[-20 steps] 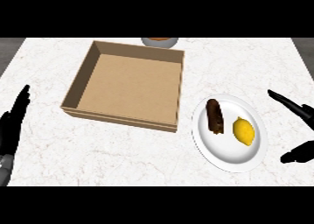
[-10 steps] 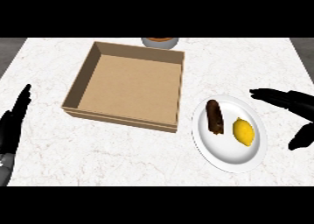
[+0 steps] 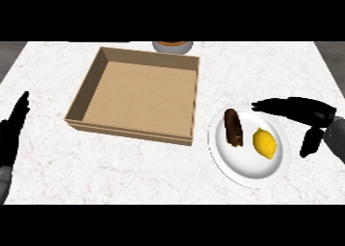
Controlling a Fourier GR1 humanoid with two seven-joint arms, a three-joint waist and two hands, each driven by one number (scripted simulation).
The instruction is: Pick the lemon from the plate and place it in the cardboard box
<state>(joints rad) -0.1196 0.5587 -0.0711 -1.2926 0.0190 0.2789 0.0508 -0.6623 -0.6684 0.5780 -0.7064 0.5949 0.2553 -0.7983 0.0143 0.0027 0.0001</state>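
A yellow lemon (image 3: 265, 143) lies on the right half of a white plate (image 3: 247, 169), beside a dark brown oblong pastry (image 3: 234, 127). My right hand (image 3: 302, 111) hovers open just right of the plate, fingers stretched left over its upper rim and thumb (image 3: 310, 142) hanging down beside the lemon, not touching it. An open cardboard box (image 3: 139, 96) stands left of the plate with nothing inside. My left hand (image 3: 9, 136) rests open at the left edge, fingers pointing up.
A small bowl (image 3: 173, 46) with something orange-brown inside sits just beyond the box's far wall. White marble counter (image 3: 118, 163) spreads in front of the box and plate; dark floor shows past its left and right edges.
My right hand has moved left and slightly up toward the plate, its fingers now reaching over the rim near the lemon. The left hand barely shifted.
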